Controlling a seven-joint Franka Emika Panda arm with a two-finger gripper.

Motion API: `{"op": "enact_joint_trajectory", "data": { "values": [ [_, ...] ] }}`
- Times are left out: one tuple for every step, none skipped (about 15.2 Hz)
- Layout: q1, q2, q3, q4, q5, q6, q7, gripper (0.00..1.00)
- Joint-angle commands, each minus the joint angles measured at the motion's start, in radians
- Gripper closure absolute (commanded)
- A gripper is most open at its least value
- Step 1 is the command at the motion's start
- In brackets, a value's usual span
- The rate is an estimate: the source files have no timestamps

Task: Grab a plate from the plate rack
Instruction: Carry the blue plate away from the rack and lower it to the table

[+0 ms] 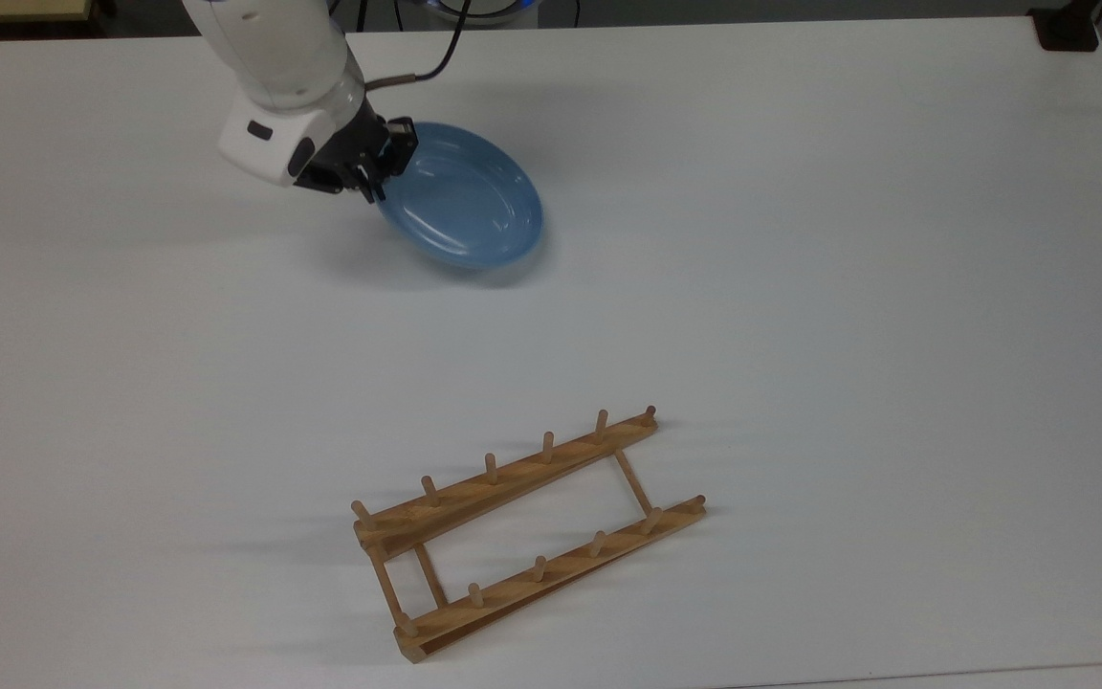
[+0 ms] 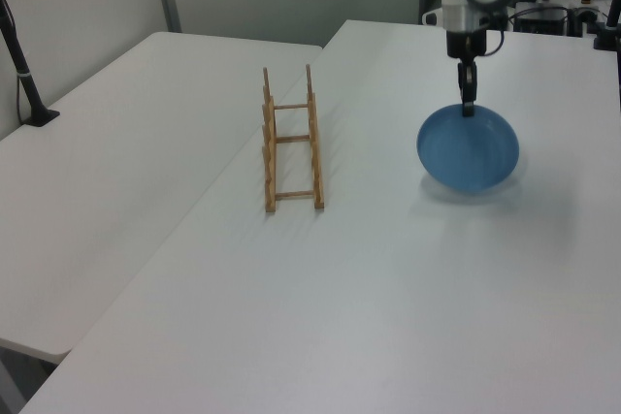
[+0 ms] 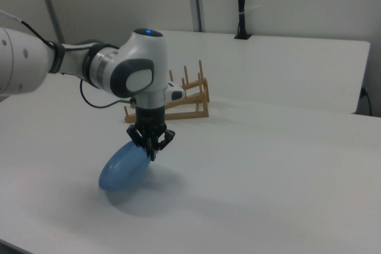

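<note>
The light-blue plate (image 1: 468,209) hangs tilted just above the white table (image 1: 800,239), far from the rack. My gripper (image 1: 371,184) is shut on the plate's rim at the top view's left edge of the plate. In the left view the plate (image 2: 470,149) hangs under the gripper (image 2: 468,104), its low edge close to the table. The right view has the gripper (image 3: 152,150) pinching the plate (image 3: 124,165) from above. The wooden plate rack (image 1: 522,531) lies with nothing in it near the top view's lower middle, also the plate rack (image 2: 290,139) and the plate rack (image 3: 178,102).
A black clamp post (image 2: 24,75) stands on the adjoining table at the left view's left. A black pole (image 3: 240,4) rises at the back in the right view. A dark block (image 1: 1068,29) sits at the top view's upper right corner.
</note>
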Motion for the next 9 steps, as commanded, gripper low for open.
{"op": "enact_joint_trajectory", "data": {
  "values": [
    [-0.025, -0.004, 0.004, -0.081, 0.001, 0.123, -0.036, 1.0],
    [-0.03, 0.012, 0.002, -0.079, 0.001, 0.135, -0.036, 1.0],
    [-0.037, 0.021, 0.002, -0.078, 0.001, 0.142, -0.036, 0.99],
    [-0.039, 0.026, 0.002, -0.075, 0.003, 0.143, -0.036, 0.86],
    [-0.042, 0.033, 0.002, -0.072, 0.003, 0.142, -0.034, 0.5],
    [-0.051, 0.033, 0.002, -0.07, 0.003, 0.14, -0.027, 0.22],
    [-0.053, 0.032, 0.002, -0.067, 0.003, 0.137, -0.024, 0.0],
    [-0.053, 0.029, 0.002, -0.058, 0.003, 0.133, -0.018, 0.0],
    [-0.054, 0.024, 0.002, -0.053, 0.012, 0.13, -0.004, 0.0]
  ]
}}
